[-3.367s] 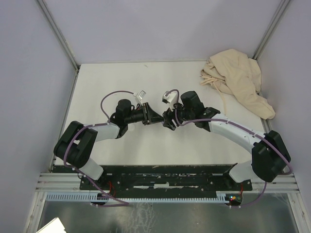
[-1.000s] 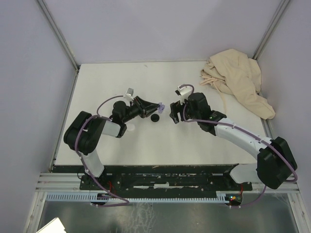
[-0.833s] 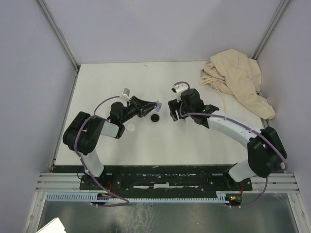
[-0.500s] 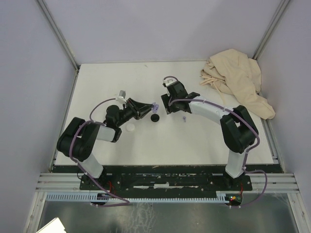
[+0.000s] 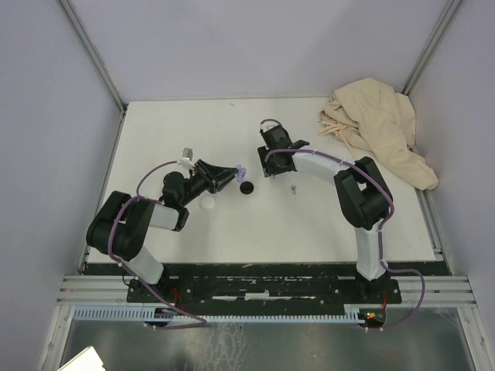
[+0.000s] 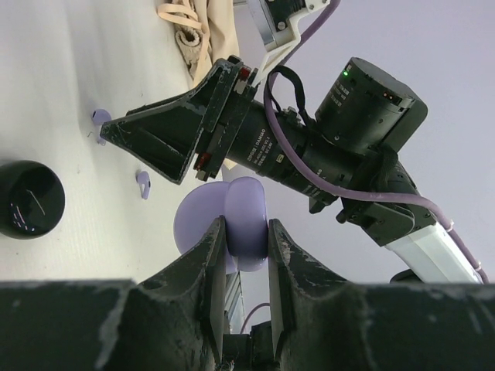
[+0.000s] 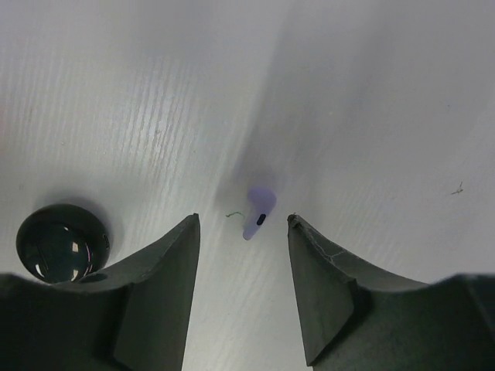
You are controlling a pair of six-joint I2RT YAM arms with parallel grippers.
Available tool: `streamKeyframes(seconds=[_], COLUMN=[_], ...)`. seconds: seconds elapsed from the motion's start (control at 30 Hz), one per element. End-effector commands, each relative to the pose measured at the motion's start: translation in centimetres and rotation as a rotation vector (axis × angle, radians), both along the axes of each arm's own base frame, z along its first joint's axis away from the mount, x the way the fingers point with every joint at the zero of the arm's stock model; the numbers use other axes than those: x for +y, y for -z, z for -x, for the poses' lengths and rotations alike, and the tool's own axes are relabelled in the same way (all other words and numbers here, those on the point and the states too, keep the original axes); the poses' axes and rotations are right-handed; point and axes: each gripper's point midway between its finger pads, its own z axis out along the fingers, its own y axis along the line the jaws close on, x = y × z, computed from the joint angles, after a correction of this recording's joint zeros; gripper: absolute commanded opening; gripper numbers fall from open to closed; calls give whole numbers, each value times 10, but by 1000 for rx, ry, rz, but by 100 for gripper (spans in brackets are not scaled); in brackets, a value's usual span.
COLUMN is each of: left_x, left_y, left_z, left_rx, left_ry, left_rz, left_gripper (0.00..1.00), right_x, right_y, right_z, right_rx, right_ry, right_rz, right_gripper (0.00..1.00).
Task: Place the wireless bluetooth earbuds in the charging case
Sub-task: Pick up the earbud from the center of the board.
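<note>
The left arm reaches low across the table toward 1 o'clock, its left gripper (image 6: 246, 233) clamped tight on a lavender charging case (image 6: 233, 209). The right arm is folded sharply at the elbow. Its right gripper (image 7: 243, 222) points down, jaws half spread either side of a lavender earbud (image 7: 259, 212) on the table (image 7: 387, 93), not touching it.

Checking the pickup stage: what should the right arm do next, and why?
Probably lower a touch and close. The right gripper hangs with jaws open on either side of a lavender earbud lying on the table, untouched, while the left gripper holds the lavender case.
</note>
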Motion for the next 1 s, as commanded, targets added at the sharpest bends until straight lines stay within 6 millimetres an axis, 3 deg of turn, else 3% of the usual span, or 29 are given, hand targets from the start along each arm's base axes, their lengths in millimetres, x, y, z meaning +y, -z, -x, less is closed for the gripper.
streamKeyframes(seconds=[0.0, 0.67, 0.97], left_x=[5, 7, 8], left_y=[-25, -24, -25], left_z=[0, -1, -3], left_rx=[-60, -59, -58], left_ry=[-14, -12, -15], left_rz=[63, 70, 72], left_gripper=[3, 3, 3], right_x=[4, 0, -2], right_y=[-12, 9, 14], right_z=[-18, -25, -24], right_rx=[-34, 28, 51], right_ry=[45, 76, 75], right_rz=[-23, -20, -9], right_gripper=[57, 47, 36])
